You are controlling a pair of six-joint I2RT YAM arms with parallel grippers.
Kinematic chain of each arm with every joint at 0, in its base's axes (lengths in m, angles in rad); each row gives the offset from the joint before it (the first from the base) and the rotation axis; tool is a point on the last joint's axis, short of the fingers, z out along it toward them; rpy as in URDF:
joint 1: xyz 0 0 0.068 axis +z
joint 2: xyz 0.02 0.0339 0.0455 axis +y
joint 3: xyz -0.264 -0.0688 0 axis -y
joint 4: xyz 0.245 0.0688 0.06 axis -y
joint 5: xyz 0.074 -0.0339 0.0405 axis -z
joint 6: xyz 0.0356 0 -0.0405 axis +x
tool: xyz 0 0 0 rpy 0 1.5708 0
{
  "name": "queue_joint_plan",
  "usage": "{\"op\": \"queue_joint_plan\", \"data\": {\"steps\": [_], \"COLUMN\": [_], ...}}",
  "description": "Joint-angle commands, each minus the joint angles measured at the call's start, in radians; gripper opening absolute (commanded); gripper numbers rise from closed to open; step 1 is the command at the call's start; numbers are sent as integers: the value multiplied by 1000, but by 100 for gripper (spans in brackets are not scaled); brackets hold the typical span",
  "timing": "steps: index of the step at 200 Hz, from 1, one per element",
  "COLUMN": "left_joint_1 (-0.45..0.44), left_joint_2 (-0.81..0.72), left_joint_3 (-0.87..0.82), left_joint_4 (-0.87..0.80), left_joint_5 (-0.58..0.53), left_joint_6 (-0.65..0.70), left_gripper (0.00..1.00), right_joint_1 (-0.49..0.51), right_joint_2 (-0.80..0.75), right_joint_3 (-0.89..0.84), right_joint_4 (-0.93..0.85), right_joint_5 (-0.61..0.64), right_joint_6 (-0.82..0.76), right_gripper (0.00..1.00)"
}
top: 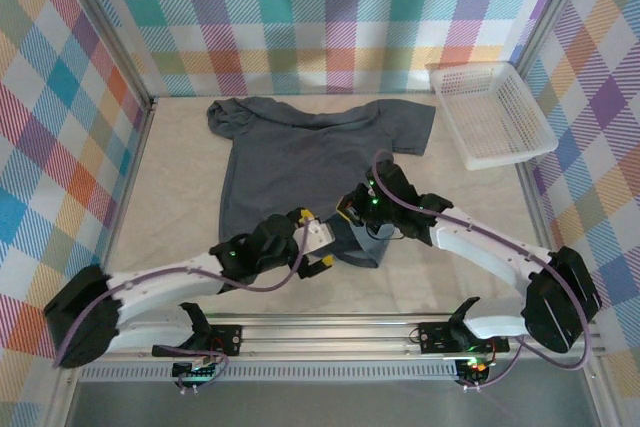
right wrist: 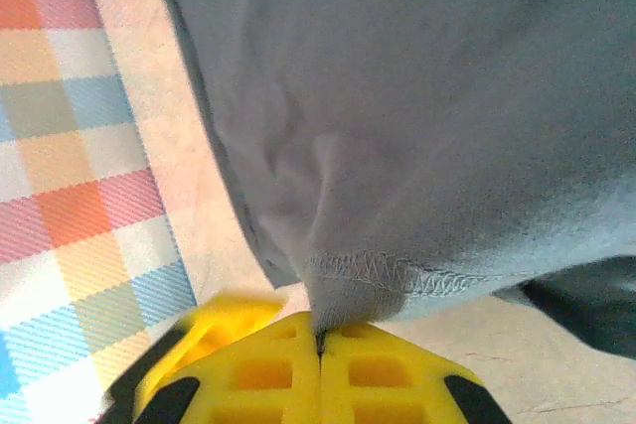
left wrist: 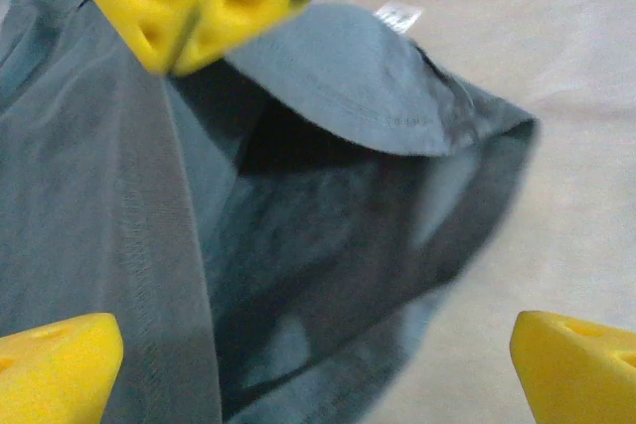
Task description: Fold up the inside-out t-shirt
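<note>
At the t-shirt (top: 300,162) hem, the right claw (right wrist: 320,345) pinches little cloth; pulling may free it. The left claw (left wrist: 313,374) stands spread.

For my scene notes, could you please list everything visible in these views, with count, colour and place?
t-shirt: one, dark slate-grey, spread across the middle of the table
label: one, white, on the t-shirt's raised fold
basket: one, white mesh, far right corner
table: one, beige, under everything
walls: three, pastel checks, around the table
arms: two, white and black, reaching in from the near edge
left gripper: one, yellow fingers, open over the near hem
right gripper: one, yellow fingers, shut on the t-shirt's hem
</note>
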Motion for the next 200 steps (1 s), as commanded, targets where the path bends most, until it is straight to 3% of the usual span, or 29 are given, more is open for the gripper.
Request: {"op": "queue_joint_plan", "data": {"steps": [1,26,57,74,89,105,116,124,145,159,178,191,200], "left_joint_1": [-2,46,102,145,184,207,206,206,213,224,226,229,231], "left_joint_2": [113,173,174,130,70,29,12,-2,-25,-25,-8,2,7], "left_joint_3": [29,36,36,39,71,153,197,216,271,327,389,419,431], "left_joint_4": [255,312,261,207,108,-73,-157,-187,-282,-365,-439,-478,-486], "left_joint_5": [-261,-388,-419,-367,-204,44,137,135,6,-15,-24,-43,-54], "left_joint_6": [-53,-115,-129,-142,-160,-166,-171,-212,-371,-449,-510,-529,-535], "left_gripper": [100,95,67,38,0,0,0,0,0,0,0,0,0], "right_joint_1": [3,1,-13,-38,-52,-58,-58,-56,-24,74,302,407,456], "right_joint_2": [-33,-63,-119,-139,-153,-160,-164,-166,-196,-232,-199,-121,-40], "right_joint_3": [23,45,57,52,46,36,-4,-36,-95,-189,-273,-301,-308], "right_joint_4": [-90,-190,-260,-290,-320,-345,-271,-189,-35,147,344,500,614], "right_joint_5": [-43,-29,-10,4,73,224,307,327,254,203,344,420,477], "right_joint_6": [-81,-167,-325,-385,-455,-552,-677,-752,-846,-967,-1164,-1288,-1394], "right_gripper": [0,0,0,0,0,1,22,29,52,53,51,43,31]}}
